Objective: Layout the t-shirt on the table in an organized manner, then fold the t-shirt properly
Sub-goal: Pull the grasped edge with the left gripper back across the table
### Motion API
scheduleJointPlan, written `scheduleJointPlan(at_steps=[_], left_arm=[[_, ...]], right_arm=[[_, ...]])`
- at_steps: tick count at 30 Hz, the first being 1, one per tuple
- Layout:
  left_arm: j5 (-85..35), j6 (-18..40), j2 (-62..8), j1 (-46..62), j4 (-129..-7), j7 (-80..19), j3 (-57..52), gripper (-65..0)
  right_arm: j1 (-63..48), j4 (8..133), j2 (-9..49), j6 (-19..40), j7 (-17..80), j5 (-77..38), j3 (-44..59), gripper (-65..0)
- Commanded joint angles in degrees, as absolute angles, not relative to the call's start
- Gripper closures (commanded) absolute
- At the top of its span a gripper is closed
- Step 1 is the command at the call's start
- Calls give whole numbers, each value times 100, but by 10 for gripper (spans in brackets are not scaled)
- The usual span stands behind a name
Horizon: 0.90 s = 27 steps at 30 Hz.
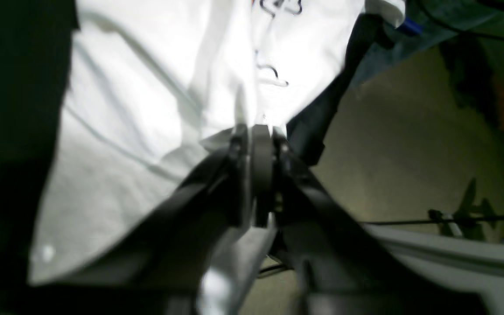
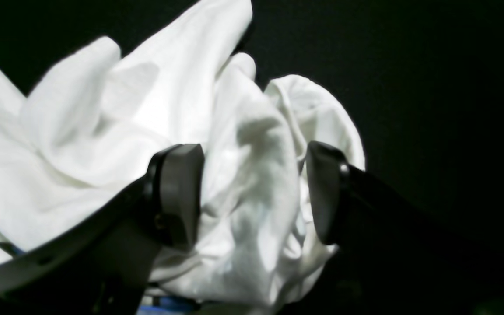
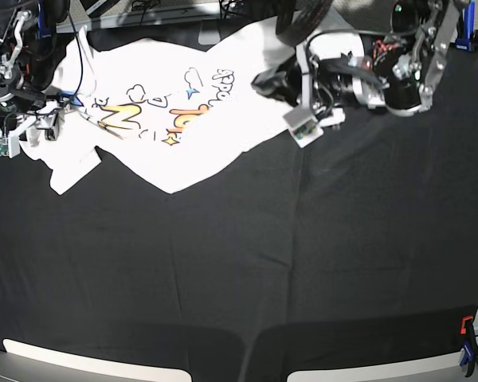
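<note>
With my left end effector (image 1: pixel 256 131) pinching an edge of the shirt (image 3: pixel 171 111) and my right end effector (image 2: pixel 252 192) gaping around a bunched fold, the shirt lies rumpled, print up, at the desk's (image 3: pixel 303 263) far edge, neither flattened nor folded.

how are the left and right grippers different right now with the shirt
The left gripper has its jaws nearly together, pinching an edge of the t-shirt; the right gripper stands wide open, with bunched cloth between its pads and no squeeze.
The left gripper is at the shirt's end toward the table centre; the right gripper is at the opposite end, by the table's corner.
Both are at the shirt's edges.
</note>
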State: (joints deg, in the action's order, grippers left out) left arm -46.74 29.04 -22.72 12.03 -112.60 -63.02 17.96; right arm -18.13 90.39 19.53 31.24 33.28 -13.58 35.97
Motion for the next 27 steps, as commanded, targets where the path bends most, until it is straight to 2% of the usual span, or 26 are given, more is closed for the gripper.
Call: scheduleJointPlan(at_steps=[1, 3, 4, 6, 14, 20, 21, 23, 25, 27], left_arm=[[-4810, 2961, -2287, 1212, -11360, -6165, 1769, -115], [-4814, 2961, -2287, 1223, -11360, -6165, 1769, -225], [-4814, 2961, -2287, 1219, -11362, -6163, 1769, -258], [-4845, 2958, -2285, 1221, -11362, -6147, 1769, -277], [-4888, 2961, -2228, 1225, -11362, -5846, 1769, -277], [-4762, 2880, -1686, 1531, -11373, -5843, 1769, -265], [-4805, 2982, -1592, 1653, -11421, -5843, 1772, -235], [-4917, 3586, -1481, 1935, -11636, -5837, 1774, -163], [-4866, 3931, -1441, 2169, -11977, -5752, 1774, -148], [-4497, 3927, -1446, 2324, -12320, -5618, 1774, -149]], right_arm=[[-1793, 9139, 2062, 3129, 3214, -1415, 3632, -362], [-1793, 9139, 2062, 3131, 3214, -1417, 3632, -362], [-1793, 9139, 2062, 3131, 3214, -1415, 3632, -362], [-1793, 9139, 2062, 3131, 3214, -1415, 3632, -362], [-1793, 9139, 2060, 3129, 3212, -1417, 3632, -362], [-1793, 9139, 2062, 3131, 3214, -1415, 3632, -362], [-1793, 9139, 2062, 3131, 3212, -1415, 3632, -362], [-1793, 9139, 2062, 3131, 3212, -1415, 3632, -362], [-1791, 9139, 2062, 3129, 3199, -1415, 3632, -362], [-1778, 9139, 2062, 3131, 3186, -1415, 3632, -362]])
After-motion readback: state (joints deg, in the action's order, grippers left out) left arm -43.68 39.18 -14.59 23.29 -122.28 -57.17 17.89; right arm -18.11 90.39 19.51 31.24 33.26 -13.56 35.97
